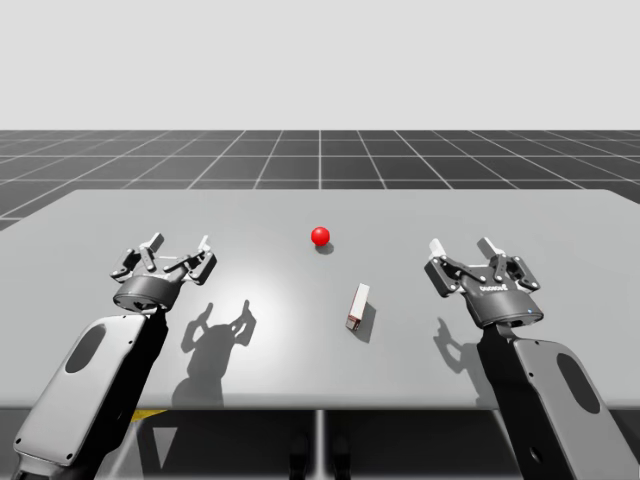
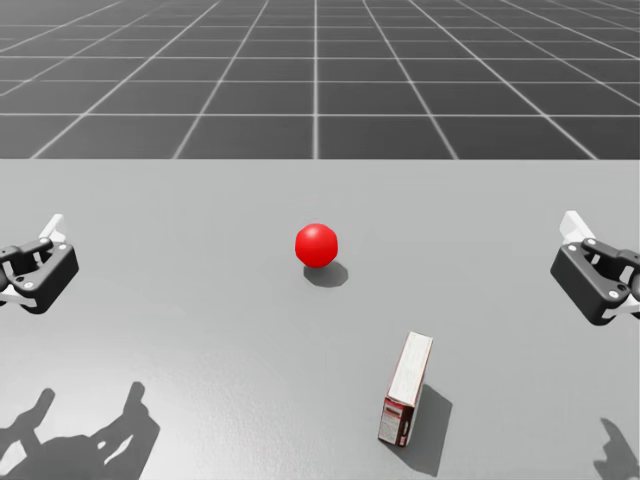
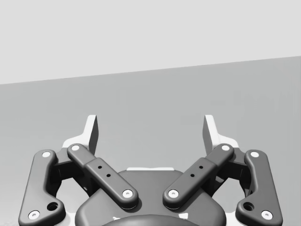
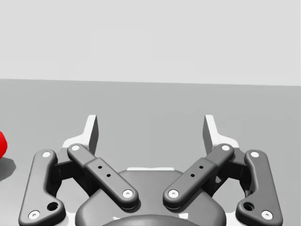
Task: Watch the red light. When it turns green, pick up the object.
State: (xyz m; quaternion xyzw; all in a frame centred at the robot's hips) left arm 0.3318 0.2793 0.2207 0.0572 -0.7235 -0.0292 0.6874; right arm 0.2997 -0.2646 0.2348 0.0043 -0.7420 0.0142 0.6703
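Observation:
A red ball light (image 1: 320, 236) (image 2: 316, 244) sits on the grey table (image 1: 260, 330) near its middle, and its edge (image 4: 2, 145) shows beside my right gripper. A small white box with a red end (image 1: 357, 306) (image 2: 406, 388) lies nearer me, slightly right of the light. My left gripper (image 1: 178, 249) (image 3: 150, 129) hovers open at the table's left, nothing between its fingers. My right gripper (image 1: 463, 248) (image 4: 150, 129) hovers open at the right, likewise empty. Both stand well apart from the box.
The table's near edge (image 1: 320, 407) runs beneath my arms. A dark gridded floor (image 1: 320, 155) lies beyond the far edge. Bare tabletop surrounds the light and the box.

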